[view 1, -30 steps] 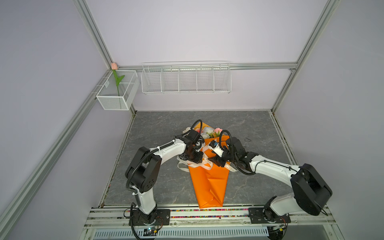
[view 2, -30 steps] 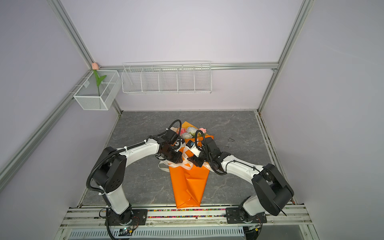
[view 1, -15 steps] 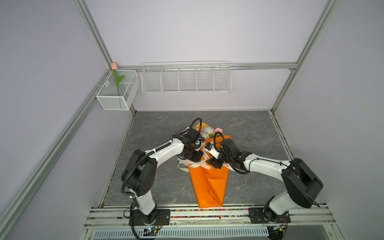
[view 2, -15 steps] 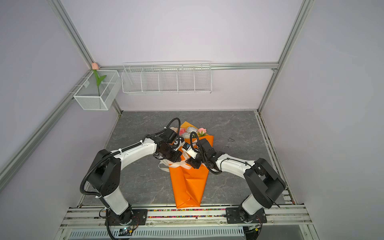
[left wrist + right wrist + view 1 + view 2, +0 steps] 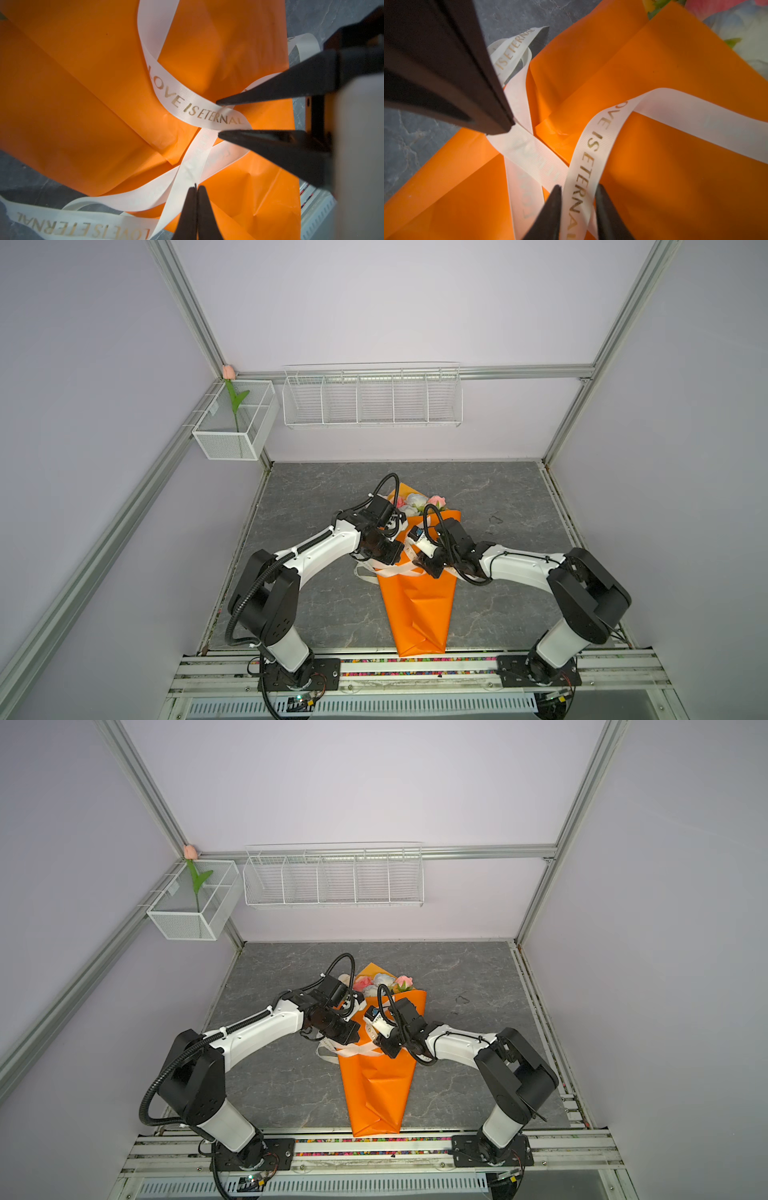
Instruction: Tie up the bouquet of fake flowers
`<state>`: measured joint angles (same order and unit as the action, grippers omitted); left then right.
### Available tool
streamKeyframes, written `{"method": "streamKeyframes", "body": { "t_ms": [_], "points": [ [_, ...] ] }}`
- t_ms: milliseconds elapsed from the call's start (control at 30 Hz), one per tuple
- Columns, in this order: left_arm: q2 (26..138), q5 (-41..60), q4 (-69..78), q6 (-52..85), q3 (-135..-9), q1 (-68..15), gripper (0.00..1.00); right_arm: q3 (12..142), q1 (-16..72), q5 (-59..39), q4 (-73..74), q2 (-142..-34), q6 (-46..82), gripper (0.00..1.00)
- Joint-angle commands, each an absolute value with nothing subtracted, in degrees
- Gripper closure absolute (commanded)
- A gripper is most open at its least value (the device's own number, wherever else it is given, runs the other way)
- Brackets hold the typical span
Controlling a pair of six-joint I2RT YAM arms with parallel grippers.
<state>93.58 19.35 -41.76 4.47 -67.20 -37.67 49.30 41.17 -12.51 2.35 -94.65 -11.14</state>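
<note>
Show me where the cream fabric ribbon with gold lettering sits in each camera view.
In a top view: the cream fabric ribbon crosses the middle of the orange wrapping-paper cone.
In a top view: same spot across the cone.
Left wrist: lettered loop lying on the orange paper.
Right wrist: crossed strands on the orange paper.
Shared landmark: the orange cone beneath the ribbon.

**Support surface.** Grey marble-patterned tabletop [image 5: 316,497], seen in both top views. Lying flat at mid-table is the bouquet of fake flowers [image 5: 417,502] in orange wrapping paper [image 5: 415,605]: narrow end at the near edge, blooms toward the back wall. A cream ribbon [image 5: 395,572] crosses the paper, and one loop rests on the tabletop just left of it.
</note>
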Motion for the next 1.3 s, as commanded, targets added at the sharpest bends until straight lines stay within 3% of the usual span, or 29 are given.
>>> {"method": "streamKeyframes", "body": {
  "t_ms": [0,67,233,433,667,833,967,1033,1167,1267],
  "points": [
    [91.5,19.0,-40.5,5.2,-65.5,-37.2,0.96,52.2,41.8,-13.6,1.4,-94.2,-12.1,0.88],
    [92.2,17.7,-41.0,5.3,-65.2,-37.0,0.74,52.3,42.1,-12.8,1.2,-94.2,-12.3,0.92],
    [94.0,14.0,-42.6,6.7,-65.1,-36.9,0.49,52.3,42.1,-13.6,1.0,-94.4,-12.3,0.94],
    [90.7,15.9,-39.7,10.7,-59.4,-36.2,0.35,52.1,42.2,-12.6,1.0,-94.4,-12.2,0.94],
    [92.7,17.9,-37.9,9.2,-60.2,-36.2,0.34,52.0,42.3,-12.7,1.8,-94.3,-11.7,0.94],
    [97.5,17.8,-40.7,5.9,-63.4,-36.2,0.43,52.1,42.3,-12.9,2.4,-94.0,-11.0,0.94],
    [98.0,18.0,-41.0,5.6,-63.8,-36.2,0.59,52.2,42.3,-12.7,2.7,-94.0,-10.8,0.94],
    [97.0,18.1,-40.9,5.5,-64.0,-36.2,0.82,52.2,42.4,-12.6,2.8,-94.1,-10.8,0.94],
    [94.8,17.4,-41.5,5.3,-64.6,-36.2,0.96,51.9,42.4,-11.9,2.9,-93.9,-10.5,0.94],
    [92.7,16.7,-42.2,5.6,-65.1,-36.2,1.00,52.1,42.4,-11.5,2.5,-93.4,-9.8,0.94]
  ]
}}
